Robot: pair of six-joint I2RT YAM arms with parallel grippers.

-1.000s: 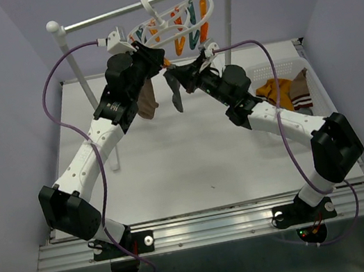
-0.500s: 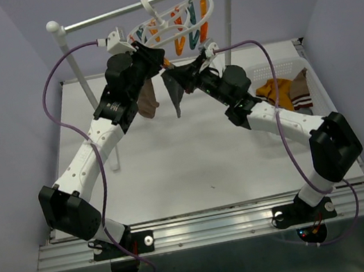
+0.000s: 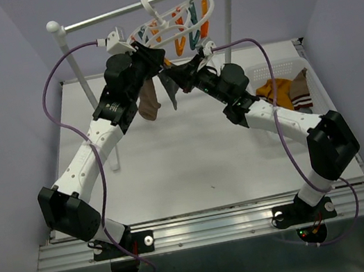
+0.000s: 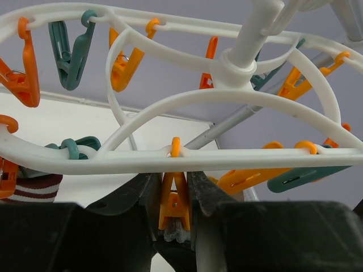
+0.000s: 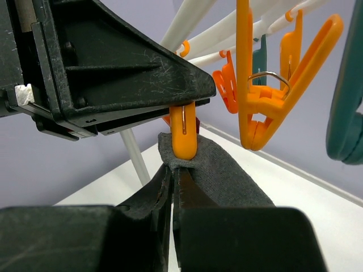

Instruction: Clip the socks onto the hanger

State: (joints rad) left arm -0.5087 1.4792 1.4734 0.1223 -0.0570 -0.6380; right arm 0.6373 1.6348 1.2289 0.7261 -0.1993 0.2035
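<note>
Clipping | my left end effector point(image 4: 173, 190) squeezes an orange clip point(image 5: 184, 133) on the hanger point(image 4: 238, 99) | right end effector point(image 5: 172, 190) pinches the grey sock point(image 5: 227, 170) | sock edge at its 12 o'clock, inside the clip mouth; I judge only letting go remains.

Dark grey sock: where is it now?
The sock hangs top-view centre under the hanger, at an orange clip squeezed by the left pincer, the right pincer holding it.
</note>
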